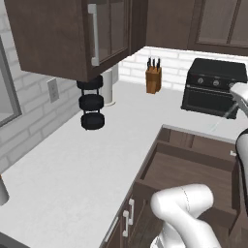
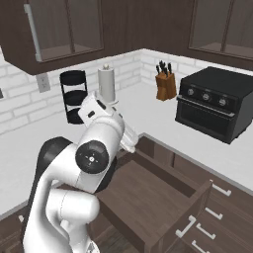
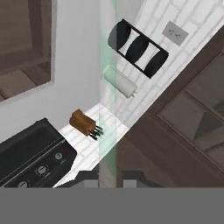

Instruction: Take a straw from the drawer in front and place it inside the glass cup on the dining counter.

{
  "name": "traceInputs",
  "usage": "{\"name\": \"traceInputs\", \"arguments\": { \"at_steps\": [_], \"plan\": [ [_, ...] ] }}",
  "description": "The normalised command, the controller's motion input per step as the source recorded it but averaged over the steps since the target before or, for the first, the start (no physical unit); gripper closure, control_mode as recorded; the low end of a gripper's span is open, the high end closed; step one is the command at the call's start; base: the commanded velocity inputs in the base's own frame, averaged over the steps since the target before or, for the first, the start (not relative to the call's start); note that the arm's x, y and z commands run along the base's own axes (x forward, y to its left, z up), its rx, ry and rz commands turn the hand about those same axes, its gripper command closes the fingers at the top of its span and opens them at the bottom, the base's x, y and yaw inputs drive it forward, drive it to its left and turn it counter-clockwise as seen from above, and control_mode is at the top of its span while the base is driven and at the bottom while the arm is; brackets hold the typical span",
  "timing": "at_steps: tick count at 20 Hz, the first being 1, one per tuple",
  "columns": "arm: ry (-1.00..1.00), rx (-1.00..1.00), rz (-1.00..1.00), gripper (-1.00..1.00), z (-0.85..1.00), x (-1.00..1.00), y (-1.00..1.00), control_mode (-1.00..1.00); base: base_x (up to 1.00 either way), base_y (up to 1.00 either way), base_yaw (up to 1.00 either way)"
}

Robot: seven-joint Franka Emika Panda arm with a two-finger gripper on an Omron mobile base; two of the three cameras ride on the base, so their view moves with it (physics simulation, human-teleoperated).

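Jaws clamped on the straw (image 3: 107, 87), the arm holds it clear above the open drawer (image 2: 148, 197), ready for carrying to the glass cup.

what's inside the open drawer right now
The drawer shows bare brown wood floor, with no loose items on it. The arm covers its near left part. The end effector holds the straw above.

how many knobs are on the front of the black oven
3, in a row along the top front panel of the black oven: one near its left end, one in the middle, one toward the right. None look hidden.
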Motion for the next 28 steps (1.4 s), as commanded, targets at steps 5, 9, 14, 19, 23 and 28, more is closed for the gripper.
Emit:
{"name": "traceInputs", "arguments": {
  "at_steps": [5, 9, 14, 19, 23, 28],
  "plan": [
    [0.01, -0.17, 0.06, 1.00, -0.11, -0.02, 0.13, -1.00, 0.00, 0.00, 0.00],
    [-0.08, -0.04, 0.00, 1.00, -0.01, -0.31, 0.00, -1.00, 0.00, 0.00, 0.00],
    [-0.05, -0.01, 0.00, 1.00, 0.00, -0.16, 0.00, 1.00, -0.74, 0.01, -0.02],
    [0.00, 0.00, 0.00, 1.00, 0.00, 0.00, 0.00, 1.00, -0.89, 0.01, -0.22],
    [0.00, 0.00, 0.00, 1.00, 0.00, 0.00, 0.00, 1.00, -0.57, -0.01, -0.53],
    [0.00, 0.00, 0.00, 1.00, 0.00, 0.00, 0.00, 1.00, -0.24, -0.02, -0.79]
  ]
}}
